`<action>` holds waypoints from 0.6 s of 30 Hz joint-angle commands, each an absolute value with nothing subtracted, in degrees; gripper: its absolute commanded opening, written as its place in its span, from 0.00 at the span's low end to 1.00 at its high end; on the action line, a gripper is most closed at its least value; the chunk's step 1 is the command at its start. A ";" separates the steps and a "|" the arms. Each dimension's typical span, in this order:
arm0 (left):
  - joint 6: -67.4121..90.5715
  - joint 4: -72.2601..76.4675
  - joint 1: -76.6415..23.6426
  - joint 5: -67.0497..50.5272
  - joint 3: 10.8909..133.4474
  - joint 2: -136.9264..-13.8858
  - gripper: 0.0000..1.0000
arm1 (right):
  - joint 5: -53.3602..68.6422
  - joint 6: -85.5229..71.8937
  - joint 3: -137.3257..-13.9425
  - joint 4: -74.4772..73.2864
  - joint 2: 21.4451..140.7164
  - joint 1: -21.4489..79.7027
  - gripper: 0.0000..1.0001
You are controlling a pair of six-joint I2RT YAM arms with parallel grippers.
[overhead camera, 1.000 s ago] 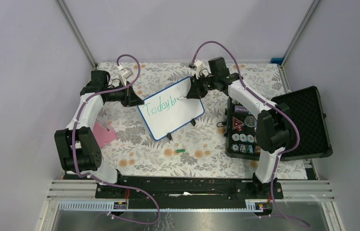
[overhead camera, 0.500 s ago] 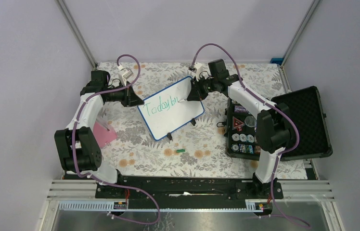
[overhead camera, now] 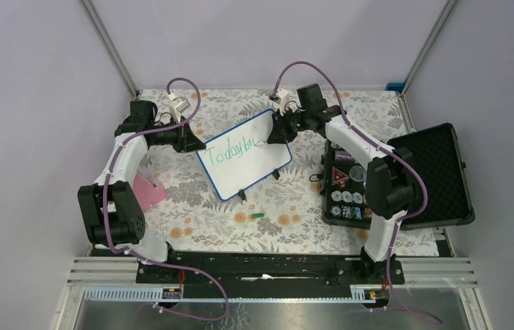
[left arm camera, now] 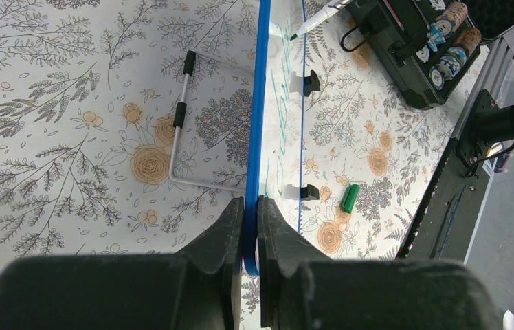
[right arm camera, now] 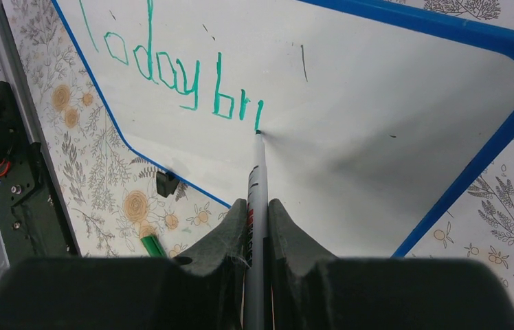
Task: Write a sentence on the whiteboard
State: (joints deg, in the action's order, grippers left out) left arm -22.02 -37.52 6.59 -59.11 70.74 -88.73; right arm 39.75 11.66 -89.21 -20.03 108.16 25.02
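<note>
Whiteboard: you have it propped at a slant on the floral table, between your two arms.
Left gripper: pinching the whiteboard's blue left edge.
Right gripper: pressed together on the marker, over the whiteboard's upper right.
Sentence: green, roughly "Today bri"; the marker tip touches the whiteboard below the last stroke.
Green cap: near the whiteboard's front edge.

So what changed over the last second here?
The right gripper, shut on the slim white marker, edged along the line, adding a stroke to the green handwritten sentence. The left gripper stayed clamped on the blue-framed whiteboard; board, small green cap and black foam-lined case unmoved.
</note>
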 commanded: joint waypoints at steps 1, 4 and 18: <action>-24.06 -35.77 6.37 -57.07 70.74 -88.55 0.00 | 38.55 12.41 -91.99 -19.50 105.14 25.10 0.00; -24.12 -35.79 6.31 -57.03 70.62 -88.46 0.00 | 38.87 12.37 -92.08 -19.44 104.54 25.07 0.00; -24.42 -35.75 6.04 -56.99 70.66 -88.51 0.00 | 39.90 10.87 -95.21 -19.34 105.75 25.05 0.00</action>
